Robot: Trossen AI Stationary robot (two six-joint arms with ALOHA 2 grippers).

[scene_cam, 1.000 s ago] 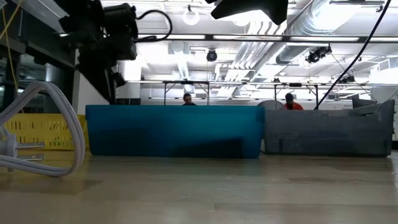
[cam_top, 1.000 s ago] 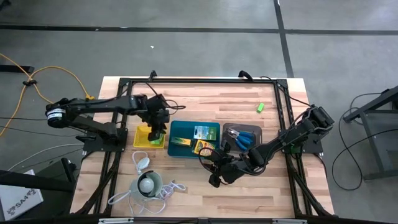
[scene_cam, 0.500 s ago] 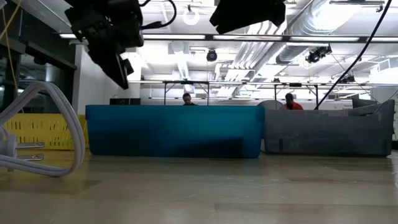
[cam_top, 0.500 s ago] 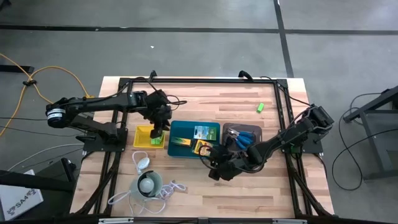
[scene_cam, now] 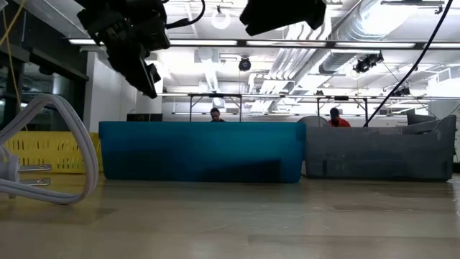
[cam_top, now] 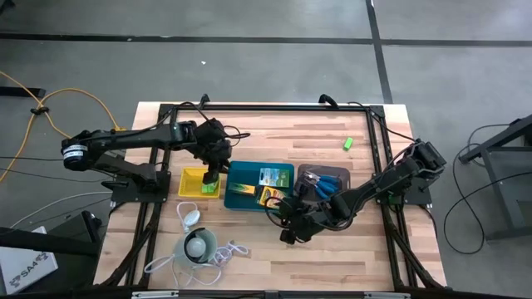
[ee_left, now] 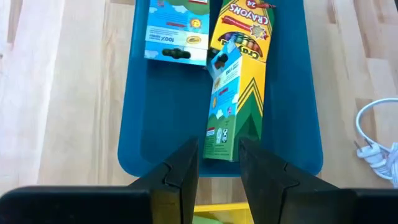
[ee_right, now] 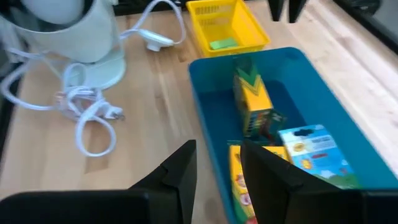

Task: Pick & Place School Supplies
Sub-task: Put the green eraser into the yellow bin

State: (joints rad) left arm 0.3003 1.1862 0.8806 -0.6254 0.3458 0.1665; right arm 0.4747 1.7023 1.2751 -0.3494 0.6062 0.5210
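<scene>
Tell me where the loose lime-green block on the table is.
In the high view, the lime-green block lies alone on the bare wood toward the table's far right, beyond the dark grey tray.

My four cameras: overhead, table-level, two wrist-mounted.
High view looks straight down on my whole table [cam_top: 249, 124]; low view looks level across it, close to the teal tray [scene_cam: 201, 151]; both my wrist views look down close on that same tray.
</scene>
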